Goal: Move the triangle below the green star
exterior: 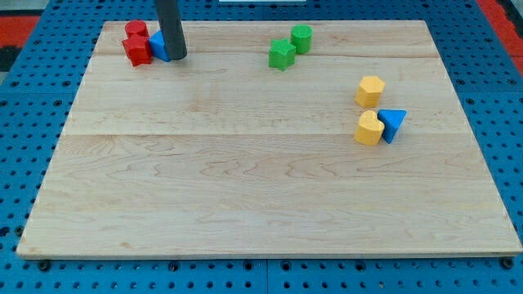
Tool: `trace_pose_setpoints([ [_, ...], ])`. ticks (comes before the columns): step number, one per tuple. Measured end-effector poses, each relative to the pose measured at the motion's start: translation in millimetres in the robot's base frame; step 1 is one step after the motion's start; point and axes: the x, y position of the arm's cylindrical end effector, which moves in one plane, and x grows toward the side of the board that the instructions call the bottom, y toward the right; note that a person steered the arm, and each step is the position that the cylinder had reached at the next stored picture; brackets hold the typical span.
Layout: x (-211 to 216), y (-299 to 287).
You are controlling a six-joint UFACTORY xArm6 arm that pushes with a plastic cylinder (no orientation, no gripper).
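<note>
**Caller:** Up at the view's top left, my tip (176, 57) is planted on the wooden board (261, 204), the dark rod (170, 24) running straight up and out of frame, very nearly upright.

**Partner:** What's it next to?

**Caller:** A blue block (157, 46), pressed right against the rod's left side and half hidden by it, so I can't call its shape. Just left of that, two red blocks (136, 42) bunched together, one behind the other, touching or near enough.

**Partner:** Jaws?

**Caller:** None on this arm, just the bare rod, so nothing is clasped or let go; it only leans on that blue block.

**Partner:** And the triangle?

**Caller:** Blue triangle (393, 123), over at the view's right, snug against a yellow block (369, 128) on its left. A yellow hexagon-like block (370, 90) sits just above that pair.

**Partner:** The star?

**Caller:** Green star (282, 54), top centre, with a green cylinder-like block (301, 37) touching its upper right. The triangle lies well apart from it, lower and to the view's right, and my tip is far off on the other side.
</note>
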Motion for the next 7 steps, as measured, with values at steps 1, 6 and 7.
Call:
trace_pose_setpoints([
  [1, -10.1, 4.9],
  [6, 158.2, 105.0],
  [7, 241.8, 163.4],
])
